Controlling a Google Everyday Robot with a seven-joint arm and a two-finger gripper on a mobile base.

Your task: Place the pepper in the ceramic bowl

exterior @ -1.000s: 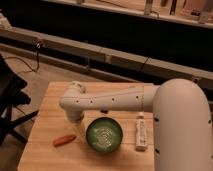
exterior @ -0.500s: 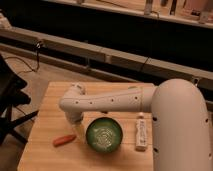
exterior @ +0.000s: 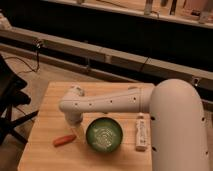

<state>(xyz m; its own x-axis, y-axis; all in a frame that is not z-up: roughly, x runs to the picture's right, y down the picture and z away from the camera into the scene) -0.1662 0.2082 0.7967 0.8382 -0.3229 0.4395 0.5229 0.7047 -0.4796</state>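
Note:
The pepper, small, orange-red and tapered, lies on the wooden table near its front left. The ceramic bowl, green and glossy with a lighter swirl inside, stands just right of the pepper and has nothing in it. My white arm reaches from the right across the table and bends down at the wrist. My gripper hangs below the wrist, close over the table between the pepper's right end and the bowl's left rim. It is visible below the arm.
A white bottle-like object lies on the table right of the bowl. A dark chair stands off the table's left edge. A long rail and dark wall run behind the table.
The wrist has sunk slightly toward the table. The pepper and the bowl have not moved.

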